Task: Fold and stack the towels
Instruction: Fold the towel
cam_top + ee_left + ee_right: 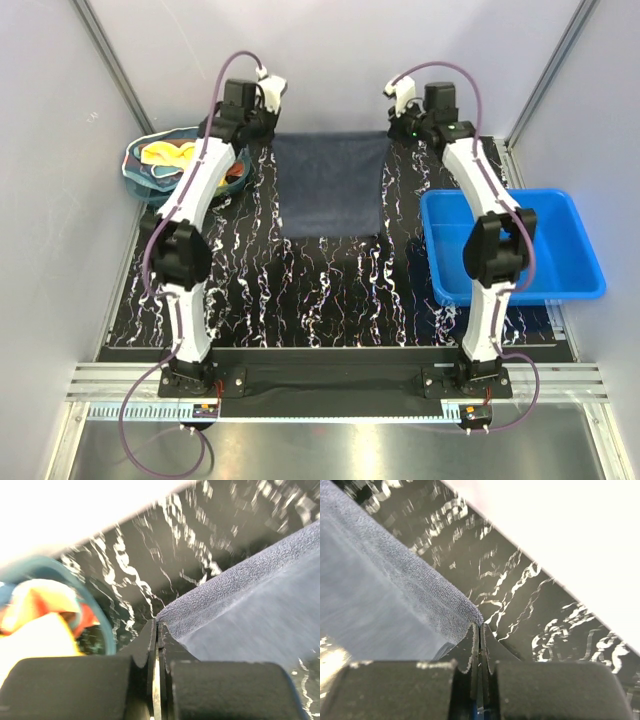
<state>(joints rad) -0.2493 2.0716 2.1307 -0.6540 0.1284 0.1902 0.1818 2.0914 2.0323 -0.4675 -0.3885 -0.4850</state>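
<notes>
Together, left pincer (157,630) and right pincer (480,630) each clench a far corner of the towel (330,185), which lies flat on the surface (330,290) between them, its length running from both toward the near side; the fold likely draws nearward.

The top camera looks down from above and behind the arms (190,250), taking in the whole marbled mat (330,290). Both wrist cameras sit low and close, facing the back wall (330,60). Each frames one far corner of the grey-blue towel (330,185), which the top view also shows.
</notes>
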